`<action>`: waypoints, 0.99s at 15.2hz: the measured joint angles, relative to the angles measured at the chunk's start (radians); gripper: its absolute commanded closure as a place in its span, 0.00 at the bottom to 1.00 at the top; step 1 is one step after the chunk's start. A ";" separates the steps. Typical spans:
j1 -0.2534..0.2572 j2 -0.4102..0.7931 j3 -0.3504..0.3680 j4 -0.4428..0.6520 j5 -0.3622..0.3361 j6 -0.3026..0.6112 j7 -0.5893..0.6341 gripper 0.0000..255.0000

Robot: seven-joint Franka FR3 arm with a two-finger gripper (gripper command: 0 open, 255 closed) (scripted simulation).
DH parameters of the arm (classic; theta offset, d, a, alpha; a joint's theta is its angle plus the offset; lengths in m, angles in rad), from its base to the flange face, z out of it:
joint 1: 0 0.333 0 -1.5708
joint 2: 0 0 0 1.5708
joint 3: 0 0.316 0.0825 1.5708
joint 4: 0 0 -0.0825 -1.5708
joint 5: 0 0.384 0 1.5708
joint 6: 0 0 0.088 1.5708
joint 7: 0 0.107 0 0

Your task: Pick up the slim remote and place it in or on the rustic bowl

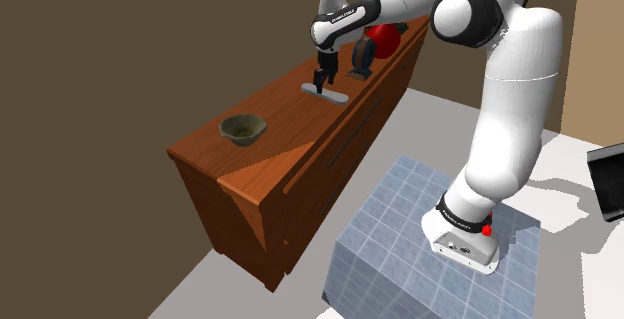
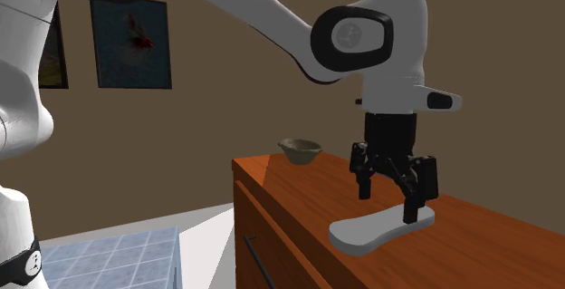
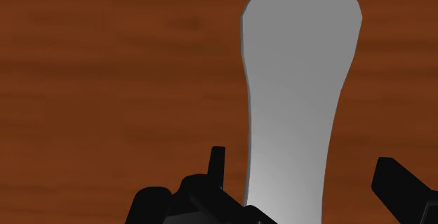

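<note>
- Shoulder view: the white arm (image 1: 510, 117) reaches from its tiled stand (image 1: 400, 237) over a long wooden sideboard (image 1: 290, 157); the black gripper (image 1: 321, 85) points straight down at the grey remote (image 1: 332, 95), which lies flat on the sideboard's top
- In the same view the dull green-brown bowl (image 1: 242, 127) stands upright on that top, well apart from the remote and toward the view's left end of the sideboard; a red object (image 1: 382, 39) and a dark object (image 1: 361, 57) sit beyond the gripper, the red one partly hidden by the arm
- Second exterior view: the gripper (image 2: 387, 207) is low over the remote (image 2: 367, 231), its fingers (image 2: 409, 201) spread to either side of the remote's narrower end, tips down close to the wood; the bowl (image 2: 299, 149) sits behind, near the far corner of the sideboard (image 2: 299, 187), and a framed picture (image 2: 131, 43) hangs on the brown wall (image 2: 226, 79)
- Wrist view: the remote (image 3: 298, 96) runs away from the gripper (image 3: 300, 166) and widens to a rounded end, wood grain of the sideboard (image 3: 105, 82) around it; the two fingers (image 3: 396, 184) stand apart on either side of it, a gap showing between each finger and the remote's edge, so nothing is clasped
</note>
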State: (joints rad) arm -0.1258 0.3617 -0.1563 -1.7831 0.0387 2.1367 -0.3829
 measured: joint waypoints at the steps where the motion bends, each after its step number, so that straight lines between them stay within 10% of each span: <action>1: 0.000 0.009 0.001 0.001 0.002 0.009 0.000 0.00; 10: -0.004 0.034 0.002 -0.016 0.007 0.050 -0.005 0.00; 11: -0.004 0.034 0.002 -0.016 0.007 0.050 -0.005 1.00; 15: -0.004 0.034 0.002 -0.016 0.007 0.050 -0.005 1.00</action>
State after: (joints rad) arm -0.1295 0.3955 -0.1542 -1.7995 0.0453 2.1869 -0.3880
